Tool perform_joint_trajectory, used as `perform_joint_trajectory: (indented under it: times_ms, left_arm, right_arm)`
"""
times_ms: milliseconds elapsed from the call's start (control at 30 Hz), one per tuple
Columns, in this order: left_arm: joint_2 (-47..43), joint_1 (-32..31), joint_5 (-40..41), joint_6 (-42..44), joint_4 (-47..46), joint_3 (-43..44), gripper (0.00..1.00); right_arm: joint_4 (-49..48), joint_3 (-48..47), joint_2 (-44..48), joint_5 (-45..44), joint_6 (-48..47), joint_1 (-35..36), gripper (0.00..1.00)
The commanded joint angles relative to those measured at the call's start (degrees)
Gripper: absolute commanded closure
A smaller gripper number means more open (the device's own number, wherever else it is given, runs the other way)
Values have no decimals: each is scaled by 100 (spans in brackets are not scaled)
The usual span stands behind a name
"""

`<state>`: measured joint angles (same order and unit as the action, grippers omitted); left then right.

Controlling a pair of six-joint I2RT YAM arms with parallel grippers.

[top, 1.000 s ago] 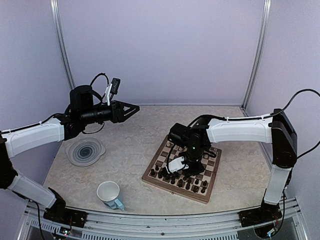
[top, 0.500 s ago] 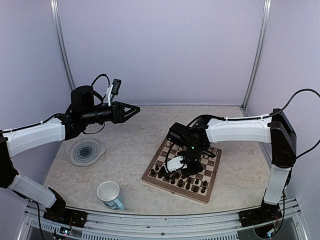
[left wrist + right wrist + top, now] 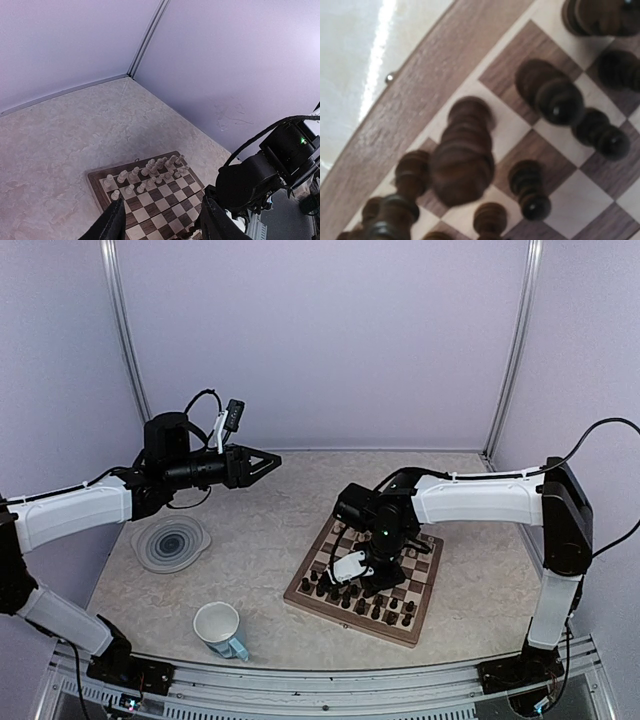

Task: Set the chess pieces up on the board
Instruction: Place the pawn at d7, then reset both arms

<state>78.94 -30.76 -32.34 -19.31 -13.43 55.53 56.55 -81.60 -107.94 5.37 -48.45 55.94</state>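
- Right gripper [image 3: 356, 568] hardly moved vs. 1 s ago, white finger still over dark pieces [image 3: 350, 598] at near-left of board [image 3: 424, 570]; left arm shifted a touch right.
- Right jaws: how far open or closed can't be told; fingers not seen in wrist view.
- Large dark piece [image 3: 462, 160] seen on cream square by board edge.
- Left gripper [image 3: 162, 225] held high, well apart from board; jaws apart, nothing btw them.
- Cream pieces [image 3: 150, 170] ranked along far side.
- Plate [image 3: 170, 543] and mug [image 3: 218, 628] placed left of board.
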Motion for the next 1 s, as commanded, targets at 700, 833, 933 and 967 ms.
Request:
perform_joint_trajectory:
  times_ms: [700, 833, 933, 967]
  left_arm:
    - [-27, 0, 554, 437, 333, 82, 46]
    - [-133, 5, 1295, 827, 617, 142, 43]
    - [-232, 1, 1861, 1019, 789, 214, 42]
    - [-237, 0, 2035, 1055, 896, 292, 41]
  right_arm:
    - [-274, -400, 985, 170, -124, -394, 68]
    - [-963, -300, 1735, 616, 171, -1261, 66]
    - [-1935, 138, 2584, 986, 611, -2081, 60]
    - [-2277, 359, 2867, 1109, 772, -2354, 57]
